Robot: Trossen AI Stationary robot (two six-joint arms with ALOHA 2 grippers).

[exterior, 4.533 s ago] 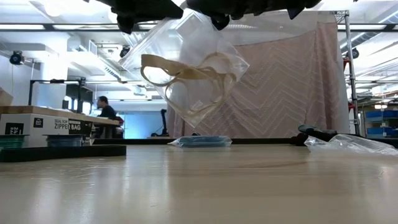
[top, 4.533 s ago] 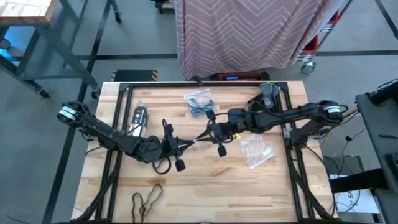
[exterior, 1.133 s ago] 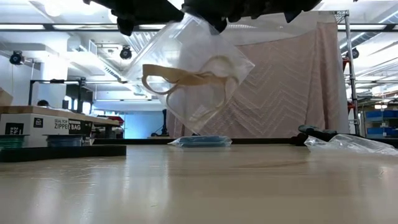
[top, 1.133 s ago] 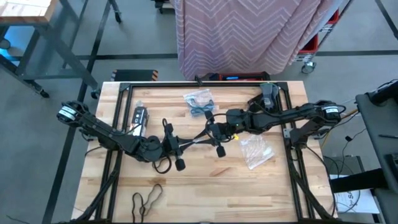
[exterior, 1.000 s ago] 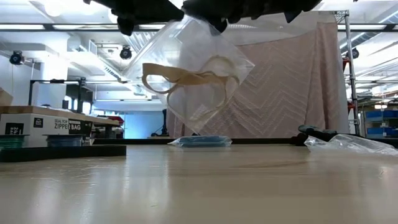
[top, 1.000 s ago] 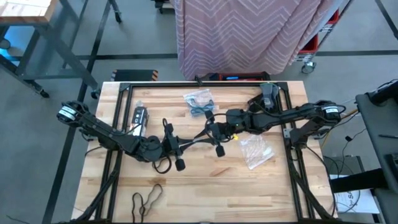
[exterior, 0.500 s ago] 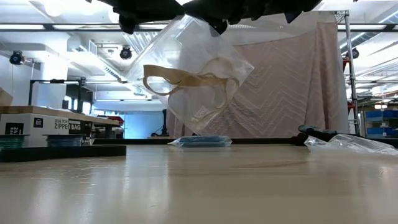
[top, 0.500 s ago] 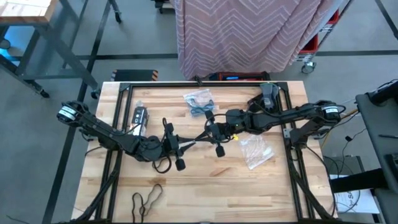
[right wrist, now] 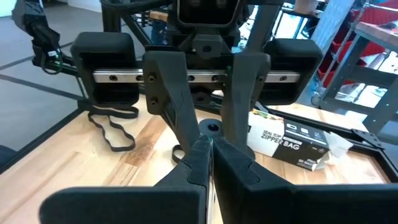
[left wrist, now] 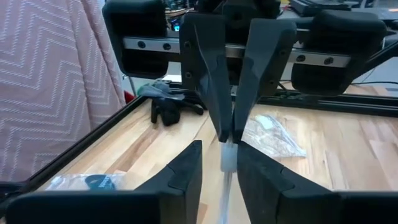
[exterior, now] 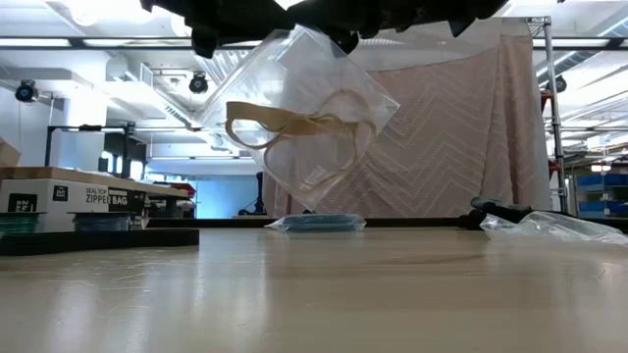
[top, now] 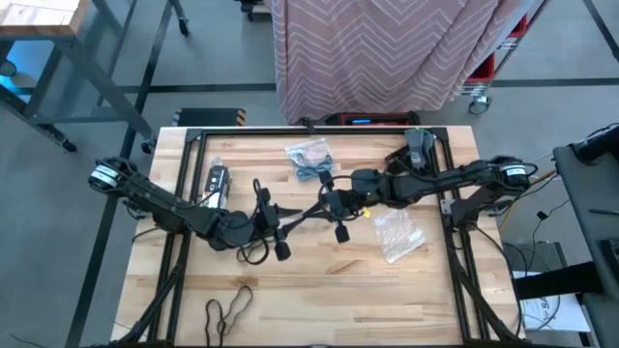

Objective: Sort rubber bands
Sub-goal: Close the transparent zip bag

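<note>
Rubber bands [exterior: 294, 127] hang bagged; box [exterior: 88, 197] reads "ZIPPER BAG".

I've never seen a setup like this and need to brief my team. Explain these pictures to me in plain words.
This is a robot with two dark arms at a wooden table. One camera looks straight down on the table, one looks across it at table height, and one sits on each wrist.

The right gripper pinches the top edge of a clear bag with tan bands inside. The bag hangs in the air. The left gripper faces it, open around the same edge.

On the table lie black bands, a bag of blue bands, another clear bag, a box of zipper bags and dark gloves.
</note>
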